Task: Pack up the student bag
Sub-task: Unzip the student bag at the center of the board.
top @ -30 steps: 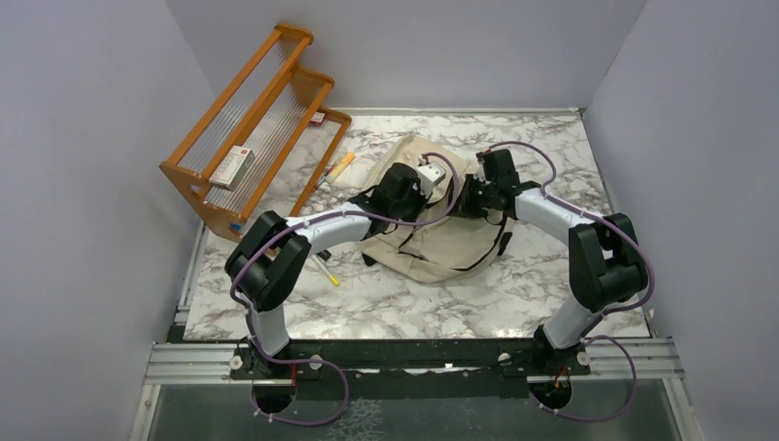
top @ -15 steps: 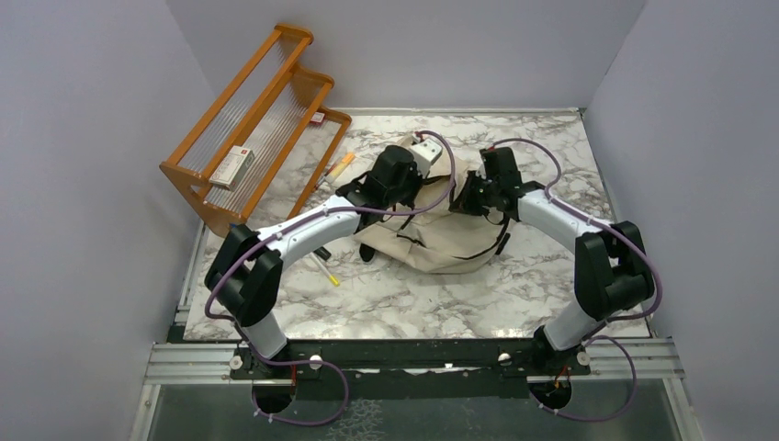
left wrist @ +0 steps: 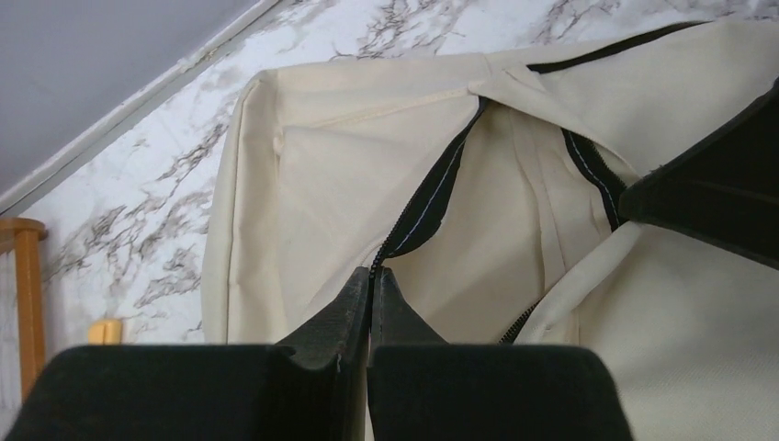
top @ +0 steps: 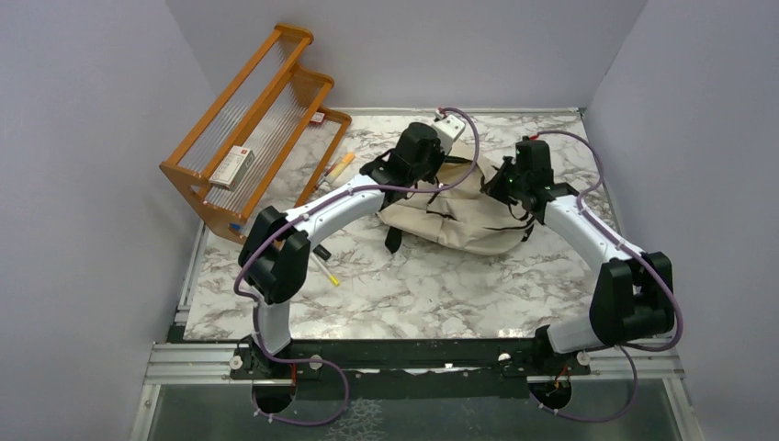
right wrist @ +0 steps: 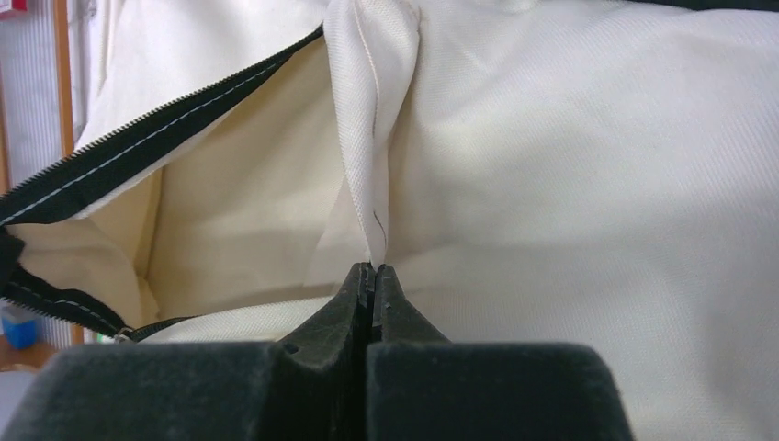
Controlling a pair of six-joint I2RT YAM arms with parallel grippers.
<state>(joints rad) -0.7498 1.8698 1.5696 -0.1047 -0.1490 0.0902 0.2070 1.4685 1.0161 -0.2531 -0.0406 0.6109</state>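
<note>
Soft, even light falls from above in the top view: the table (top: 413,303) is bright without glare, and the arms throw only faint, soft-edged shadows close beside them. The walls take a cool lilac cast, and the view is sharp throughout. In the left wrist view the bag (left wrist: 312,184) is evenly lit, its zip stitching crisp, with gentle shading in the folds. The left fingers (left wrist: 340,322) sit near the lens, dark and low in detail. In the right wrist view the cloth is very bright, nearly washed out at upper right, though the weave is sharp at centre. The right fingers (right wrist: 349,312) are dark, and the rack (right wrist: 62,110) at the left edge is blurred.
</note>
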